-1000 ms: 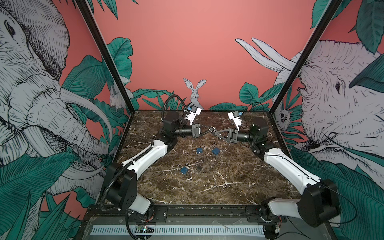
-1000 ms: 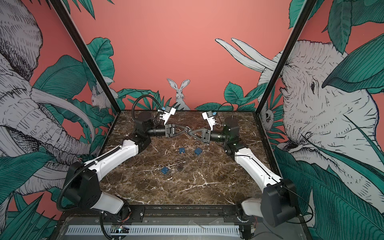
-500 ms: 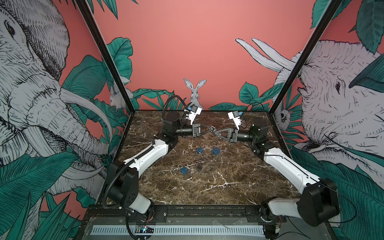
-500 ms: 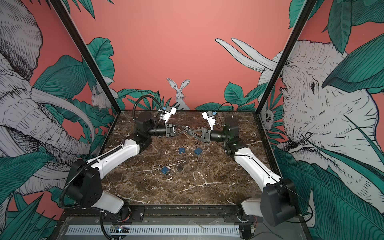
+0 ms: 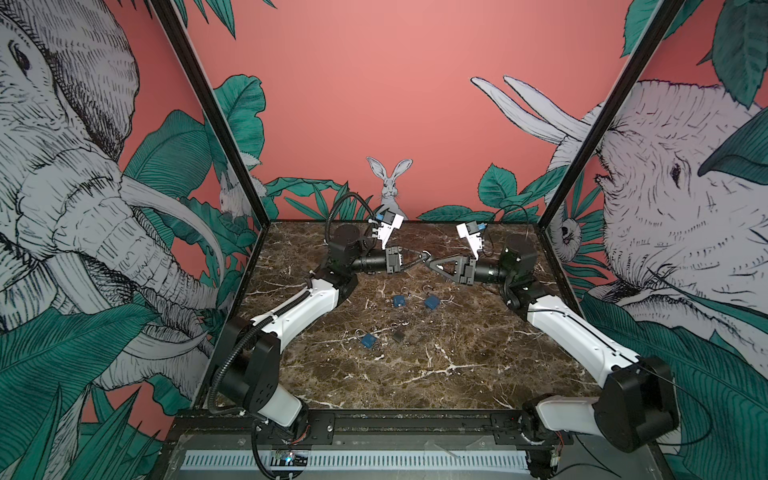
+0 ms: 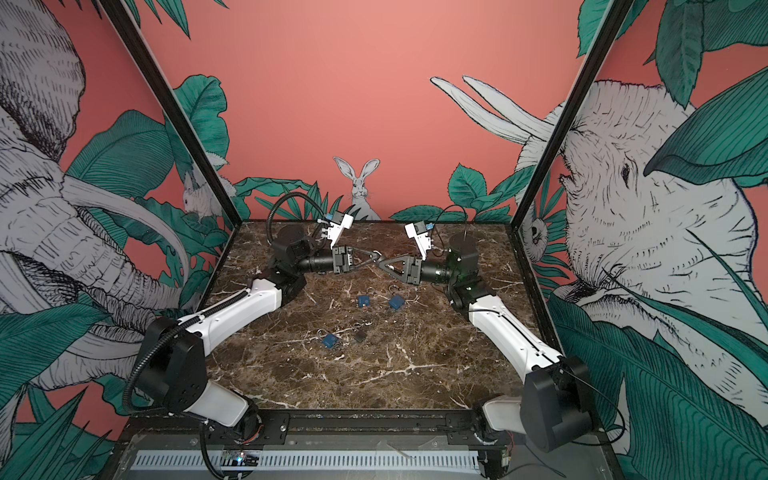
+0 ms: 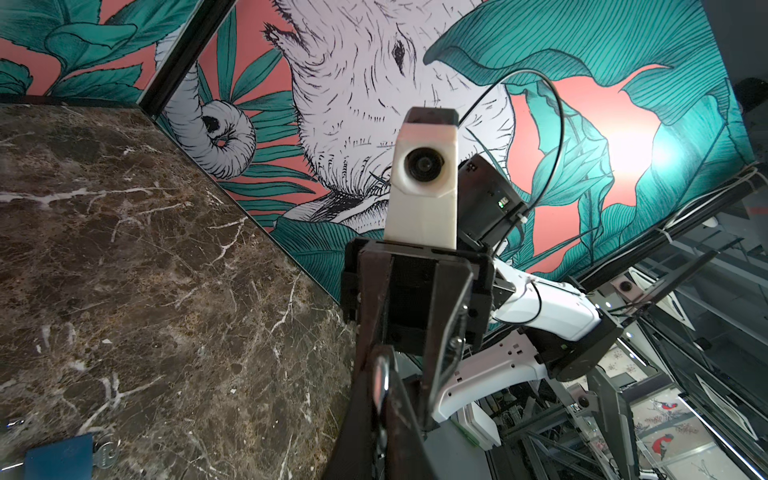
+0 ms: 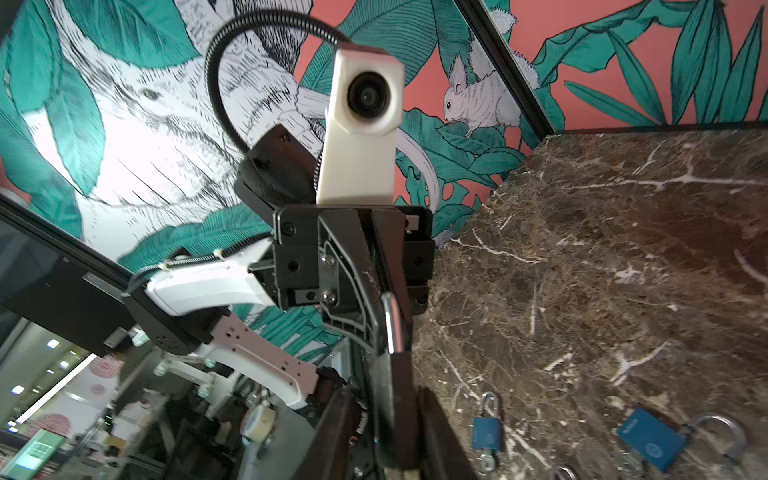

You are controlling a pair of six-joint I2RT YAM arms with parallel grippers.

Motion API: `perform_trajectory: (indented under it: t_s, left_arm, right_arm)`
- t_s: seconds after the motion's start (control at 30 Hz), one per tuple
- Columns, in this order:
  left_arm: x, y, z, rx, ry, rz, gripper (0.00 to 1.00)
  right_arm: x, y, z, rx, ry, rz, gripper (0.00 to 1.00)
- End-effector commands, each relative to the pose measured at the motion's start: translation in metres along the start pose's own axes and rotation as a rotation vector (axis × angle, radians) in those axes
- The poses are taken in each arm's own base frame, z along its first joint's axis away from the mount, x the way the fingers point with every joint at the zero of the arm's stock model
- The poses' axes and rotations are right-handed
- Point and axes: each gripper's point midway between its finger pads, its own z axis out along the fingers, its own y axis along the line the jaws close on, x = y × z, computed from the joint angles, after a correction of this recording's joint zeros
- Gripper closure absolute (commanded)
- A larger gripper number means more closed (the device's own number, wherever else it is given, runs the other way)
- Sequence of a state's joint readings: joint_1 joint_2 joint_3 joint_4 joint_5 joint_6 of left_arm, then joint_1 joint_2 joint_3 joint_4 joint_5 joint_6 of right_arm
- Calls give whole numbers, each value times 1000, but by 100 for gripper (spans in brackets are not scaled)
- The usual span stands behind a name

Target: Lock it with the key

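Left claw (image 5: pixel 420 258): pinched fully together on silver shackle (image 8: pixel 390 318) of dark padlock (image 8: pixel 395 395), held in air over back of table (image 5: pixel 457 374); right claw (image 5: pixel 430 263): nose to nose with left, fingers (image 8: pixel 438 440) flanking padlock body, grip or gap impossible to tell; blue padlocks (image 5: pixel 399 301) flat on table below, apart from both claws.

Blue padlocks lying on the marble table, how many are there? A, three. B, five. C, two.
A: in a top view one blue padlock lies beside another, and a third lies nearer the front edge.
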State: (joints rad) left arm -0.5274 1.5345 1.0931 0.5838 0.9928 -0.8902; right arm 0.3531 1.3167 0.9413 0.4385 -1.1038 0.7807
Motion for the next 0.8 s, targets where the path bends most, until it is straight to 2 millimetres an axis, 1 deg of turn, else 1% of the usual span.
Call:
perform_trajectory:
  t_s: [0.0, 0.13, 0.33, 0.4, 0.6, 0.77]
  left_arm:
    - [-13, 3, -1, -22, -83, 16, 100]
    - [-18, 5, -4, -41, -101, 20, 100]
    - [-21, 1, -4, -37, -107, 23, 100]
    - [-23, -1, -5, -36, -110, 26, 100]
    - [-27, -10, -4, -11, -109, 32, 100]
    - [-28, -12, -3, -2, -109, 29, 100]
  right_arm:
    - [-14, 15, -12, -57, -65, -50, 58]
    - [-19, 15, -24, -81, -108, -31, 57]
    - [-17, 11, -25, -76, -109, -19, 65]
    - [-16, 10, -25, -74, -108, -15, 65]
    - [-17, 4, -22, -65, -101, -6, 61]
    - [-20, 3, -21, -65, -97, -12, 61]
